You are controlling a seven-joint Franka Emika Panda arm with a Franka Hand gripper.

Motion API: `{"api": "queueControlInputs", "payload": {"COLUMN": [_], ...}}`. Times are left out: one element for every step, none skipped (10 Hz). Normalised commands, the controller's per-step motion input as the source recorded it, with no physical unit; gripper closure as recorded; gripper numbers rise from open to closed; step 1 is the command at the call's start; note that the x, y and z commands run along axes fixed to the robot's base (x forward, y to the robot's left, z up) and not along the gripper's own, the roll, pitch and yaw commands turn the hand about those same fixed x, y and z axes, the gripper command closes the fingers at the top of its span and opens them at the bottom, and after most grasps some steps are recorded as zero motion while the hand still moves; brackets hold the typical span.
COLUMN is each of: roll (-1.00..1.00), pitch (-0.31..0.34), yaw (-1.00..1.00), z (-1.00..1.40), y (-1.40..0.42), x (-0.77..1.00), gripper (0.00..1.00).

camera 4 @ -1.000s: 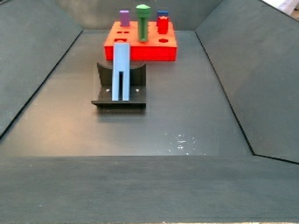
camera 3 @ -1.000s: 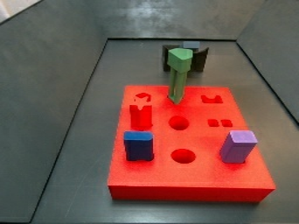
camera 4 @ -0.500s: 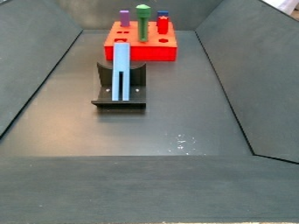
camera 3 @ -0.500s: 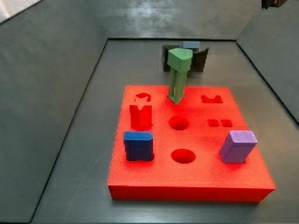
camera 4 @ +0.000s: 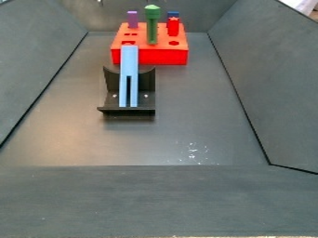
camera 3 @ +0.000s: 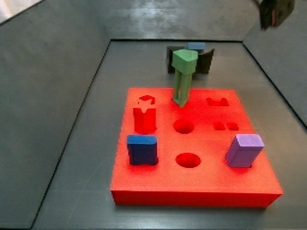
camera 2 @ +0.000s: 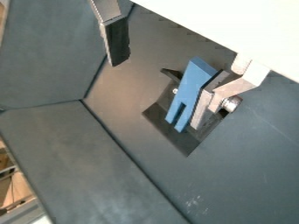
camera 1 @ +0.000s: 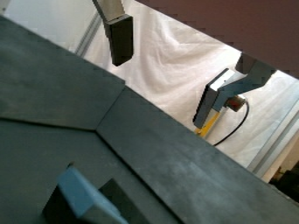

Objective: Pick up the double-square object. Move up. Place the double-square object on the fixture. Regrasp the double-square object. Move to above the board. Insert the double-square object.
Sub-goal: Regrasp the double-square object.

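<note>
The double-square object (camera 4: 129, 72) is a slim slate-blue bar standing upright in the fixture (camera 4: 126, 104), in front of the red board (camera 4: 168, 56). In a side view only its end (camera 3: 196, 47) shows behind the green peg, on the fixture (camera 3: 209, 61). My gripper (camera 2: 166, 66) is open and empty, high above the floor. In a wrist view the bar (camera 2: 187, 92) on the fixture (camera 2: 160, 112) is close to one finger. In the other wrist view (camera 1: 167, 70) the bar's end (camera 1: 79, 192) shows at the frame edge. The gripper (camera 3: 276, 11) shows at a side view's upper corner.
The board (camera 3: 198, 184) carries a tall green peg (camera 3: 182, 76), a dark-blue block (camera 3: 143, 149), a purple block (camera 3: 245, 150) and a red piece (camera 3: 145, 113), with round and stepped holes open. Sloping grey walls enclose the floor.
The gripper has come further into a side view at its upper right corner. The bar, fixture and board have not moved.
</note>
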Motion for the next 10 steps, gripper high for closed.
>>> {"api": "queueControlInputs", "payload": {"roll": [0.06, 0.07, 0.08, 0.07, 0.06, 0.06, 0.06, 0.06, 0.05, 0.06], "pitch": [-0.163, -0.174, -0.172, -0.156, -0.136, -0.112, -0.089, -0.053, -0.033, -0.005], "yaw": [0.07, 0.04, -0.01, -0.05, -0.07, -0.09, -0.09, -0.09, -0.08, -0.07], "z": [-1.00, -1.00, -1.00, -1.00, -1.00, -1.00, -1.00, -0.80, -0.63, -0.41], "y": [0.04, 0.03, 0.03, 0.03, 0.03, 0.03, 0.03, 0.02, 0.02, 0.01], "x": [0.06, 0.06, 0.06, 0.06, 0.06, 0.06, 0.06, 0.05, 0.05, 0.05], "gripper": [0.00, 0.00, 0.00, 0.00, 0.00, 0.00, 0.00, 0.00, 0.00, 0.00]}}
